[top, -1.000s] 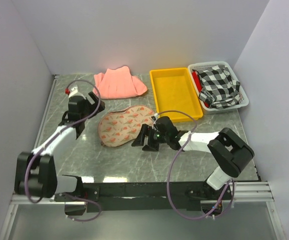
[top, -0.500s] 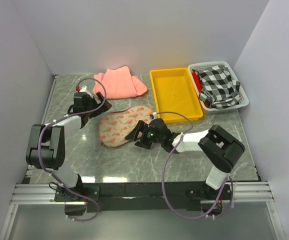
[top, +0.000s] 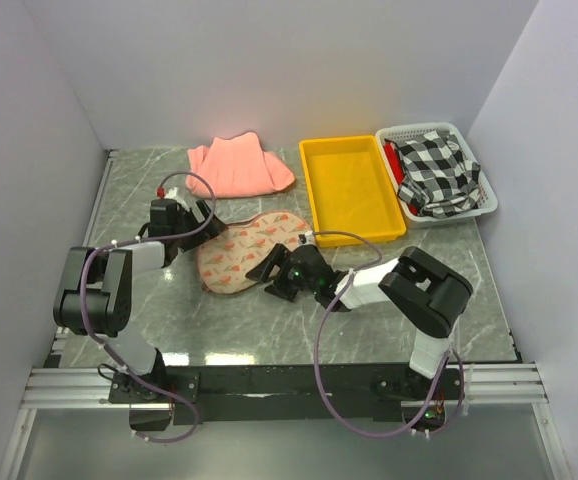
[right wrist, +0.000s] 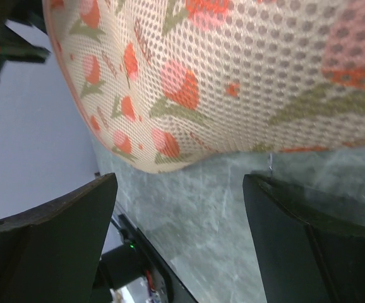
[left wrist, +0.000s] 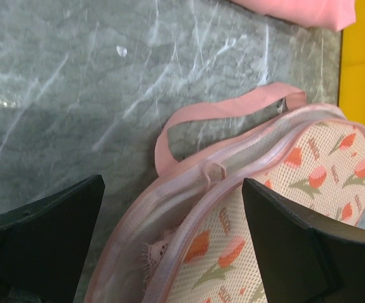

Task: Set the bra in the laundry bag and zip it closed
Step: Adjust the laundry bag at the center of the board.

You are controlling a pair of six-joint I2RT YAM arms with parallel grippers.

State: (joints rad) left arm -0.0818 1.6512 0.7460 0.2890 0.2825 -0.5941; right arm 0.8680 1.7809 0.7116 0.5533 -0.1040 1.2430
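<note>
Laundry bag first: the flat beige mesh laundry bag with red-orange tulip prints and pink edging [top: 249, 250] lies in the middle of the grey marble tabletop [top: 169, 330]. It looks a bit puffy. The shiny dusty-pink satin bra is not out on the tabletop. In the left wrist view a little pale pink frill [left wrist: 152, 254] peeks out of a gap in the bag's edge. I think the bra is inside the bag, but I cannot be sure.

The left pincer [top: 204, 222] sits low just beside the bag's left end, by the bag's pink loop handle [left wrist: 223, 108]. Its two fingers are spread wide and hold nothing. The right pincer [top: 272, 277] sits low at the bag's near edge. I cannot tell if it touches the bag. Its fingers are spread wide too, and they hold nothing.

I think the putting-in step is done and the zipping step is in hand. The pink zip [left wrist: 192, 218] looks open at the bag's left end. A small pink tab [left wrist: 216, 169] on that edge may be the zip pull.

Next, one pincer needs to press on the bag so it cannot slide. The other needs to close on that small tab and pull it along the curved edge. The tab is tiny and flat, so the aim must be careful.

Behind the bag lie a folded salmon-pink cloth [top: 239, 167], a yellow plastic tray [top: 316, 190] and a white basket [top: 485, 203] with a black-and-white checked cloth [top: 434, 170].
</note>
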